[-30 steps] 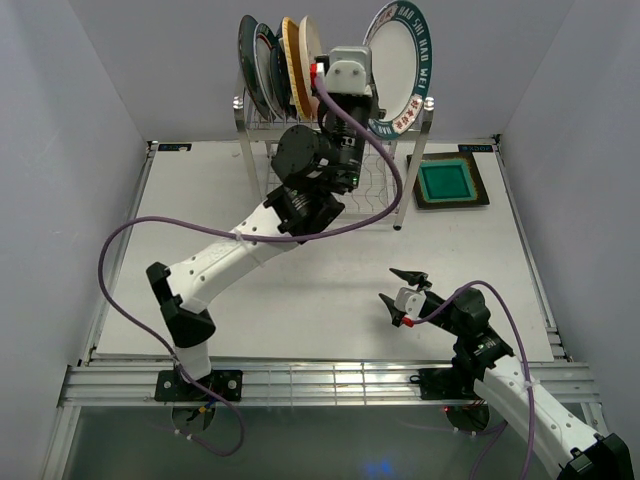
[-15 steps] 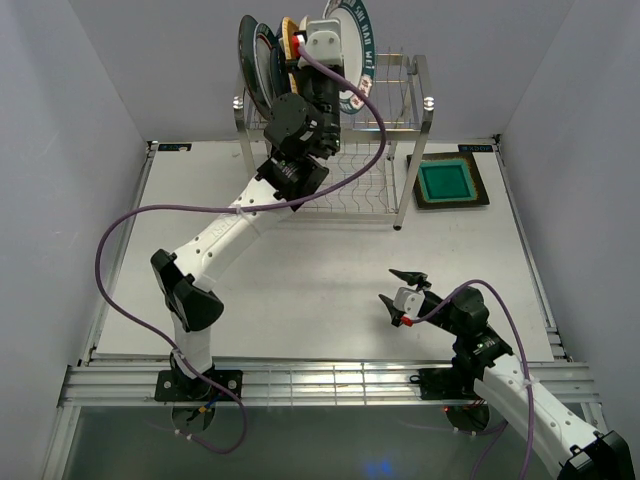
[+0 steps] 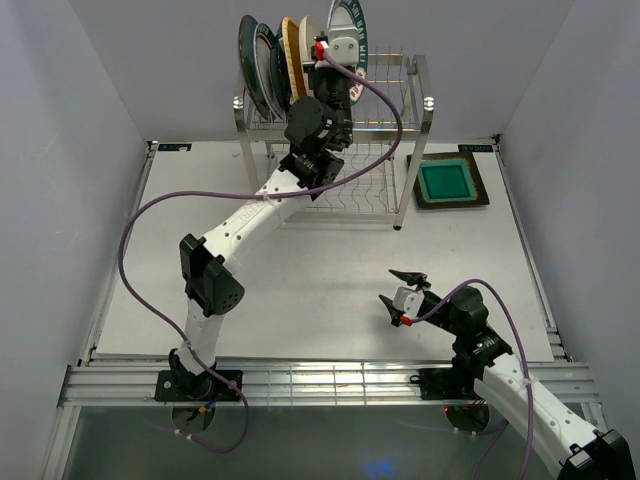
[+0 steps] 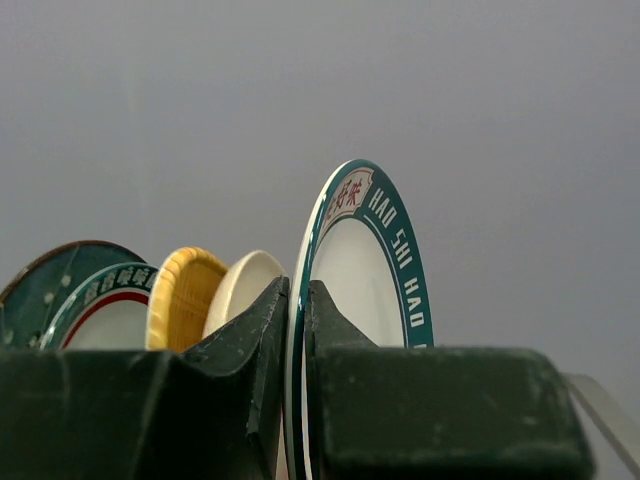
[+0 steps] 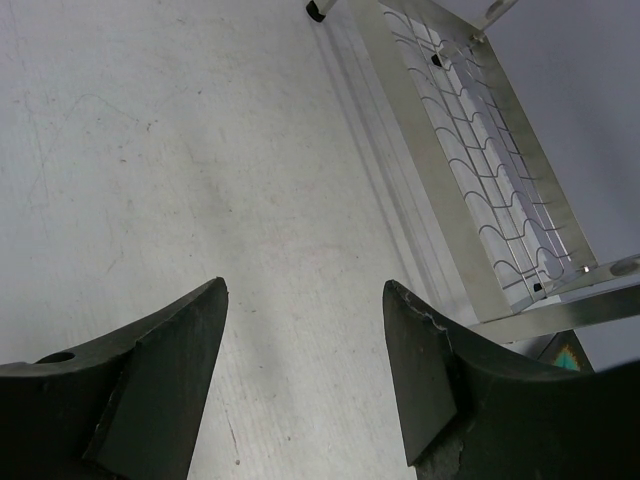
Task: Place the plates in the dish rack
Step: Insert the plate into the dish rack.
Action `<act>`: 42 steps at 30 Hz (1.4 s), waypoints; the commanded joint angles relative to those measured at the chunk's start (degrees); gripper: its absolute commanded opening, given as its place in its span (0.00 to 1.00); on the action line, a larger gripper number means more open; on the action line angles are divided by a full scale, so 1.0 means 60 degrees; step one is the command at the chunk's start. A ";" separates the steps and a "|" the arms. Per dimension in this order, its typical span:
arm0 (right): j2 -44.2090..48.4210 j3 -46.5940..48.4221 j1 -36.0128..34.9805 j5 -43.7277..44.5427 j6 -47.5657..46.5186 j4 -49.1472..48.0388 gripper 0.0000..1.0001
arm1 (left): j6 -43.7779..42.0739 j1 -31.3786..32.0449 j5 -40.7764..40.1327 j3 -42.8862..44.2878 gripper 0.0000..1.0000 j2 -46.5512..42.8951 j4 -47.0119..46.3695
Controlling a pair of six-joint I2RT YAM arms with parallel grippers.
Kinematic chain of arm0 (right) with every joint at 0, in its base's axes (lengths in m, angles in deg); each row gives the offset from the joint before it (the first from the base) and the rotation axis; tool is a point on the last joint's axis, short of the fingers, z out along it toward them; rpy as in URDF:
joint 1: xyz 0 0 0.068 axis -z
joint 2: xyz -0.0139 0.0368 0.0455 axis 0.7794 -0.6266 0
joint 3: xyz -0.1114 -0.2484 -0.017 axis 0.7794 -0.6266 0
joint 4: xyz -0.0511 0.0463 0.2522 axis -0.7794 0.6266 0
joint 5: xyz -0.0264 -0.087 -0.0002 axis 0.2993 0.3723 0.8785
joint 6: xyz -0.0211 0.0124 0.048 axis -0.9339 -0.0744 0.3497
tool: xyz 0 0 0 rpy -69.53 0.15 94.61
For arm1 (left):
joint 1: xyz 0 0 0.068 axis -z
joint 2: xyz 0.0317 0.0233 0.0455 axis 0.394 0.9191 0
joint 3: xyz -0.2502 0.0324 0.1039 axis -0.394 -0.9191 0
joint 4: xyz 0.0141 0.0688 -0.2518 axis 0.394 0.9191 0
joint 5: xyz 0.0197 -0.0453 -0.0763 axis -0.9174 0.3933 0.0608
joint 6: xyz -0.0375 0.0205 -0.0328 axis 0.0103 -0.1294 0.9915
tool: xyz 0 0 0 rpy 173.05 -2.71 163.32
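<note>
The dish rack (image 3: 400,75) stands at the table's far edge. Several plates stand on edge in its upper tier at the left: dark teal (image 3: 247,60), white rimmed (image 3: 267,65), orange woven (image 3: 288,48) and cream (image 3: 304,45). My left gripper (image 3: 335,40) is shut on a white teal-rimmed plate (image 3: 348,15), held upright just right of the cream one. In the left wrist view the gripper (image 4: 297,290) pinches that plate's rim (image 4: 360,270). The green square plate (image 3: 448,182) lies on the table right of the rack. My right gripper (image 3: 403,290) is open and empty. A dark blue plate shows on edge between the white rimmed and orange ones.
The rack's lower wire shelf (image 5: 480,170) shows ahead and right of the right gripper (image 5: 305,290), over bare white table. Grey walls close in the table on three sides. The left arm's cable loops over the table's left half.
My left arm has carried the white teal-rimmed plate from the rack's right side to the left, turned it edge-on and brought it next to the standing plates. The right arm has not moved.
</note>
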 commanded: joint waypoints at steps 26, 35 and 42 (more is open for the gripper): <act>-0.0137 0.0406 0.0034 0.0012 -0.0128 -0.0317 0.69 | -0.2634 -0.0382 0.0596 0.0510 0.00 0.0401 -0.2068; -0.0166 0.0421 0.0020 -0.0003 -0.0113 -0.0317 0.68 | -0.2883 -0.0426 0.0786 -0.0162 0.00 0.0093 -0.2258; -0.0239 0.0436 0.0020 0.0012 -0.0128 -0.0303 0.67 | -0.3454 -0.0426 0.0654 -0.0281 0.00 0.0444 -0.2654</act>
